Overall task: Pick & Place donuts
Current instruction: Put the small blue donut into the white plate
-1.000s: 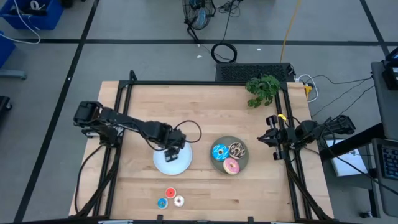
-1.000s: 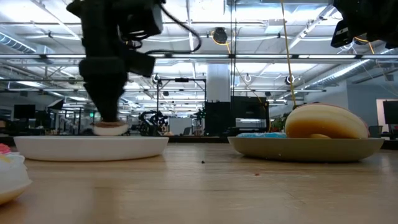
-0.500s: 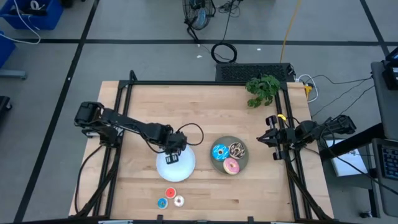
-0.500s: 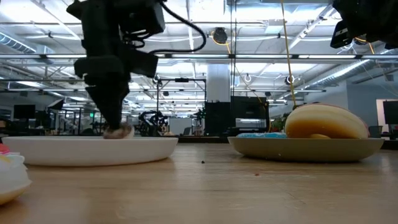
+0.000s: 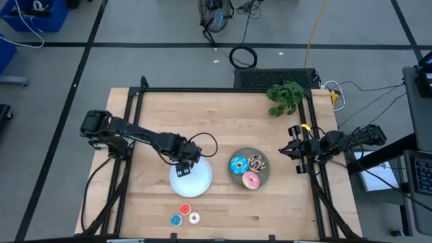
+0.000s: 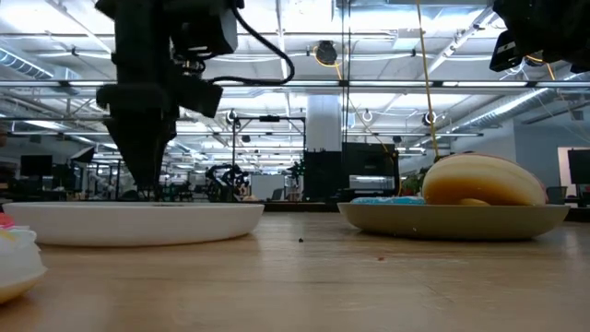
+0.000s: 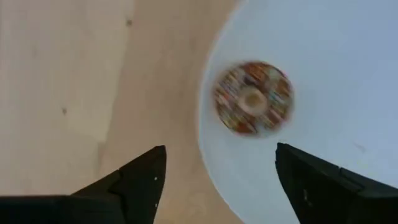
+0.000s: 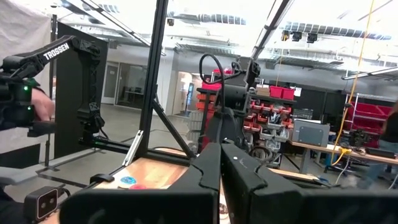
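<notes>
Left gripper [image 5: 185, 164] is positioned over the far-left edge of the white plate [image 5: 199, 182], fingers [image 7: 140, 180] spread wide and empty. A small brown sprinkled donut [image 7: 253, 98] lies on the plate near its rim, free of both fingers. Right gripper [image 5: 289, 150] waits at the table's right edge, fingers pressed together, holding nothing.

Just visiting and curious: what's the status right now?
Left gripper open over white plate. Tiny brown donut lies released near its rim. Right gripper shut, parked at table's edge. Nothing obstructing.
</notes>
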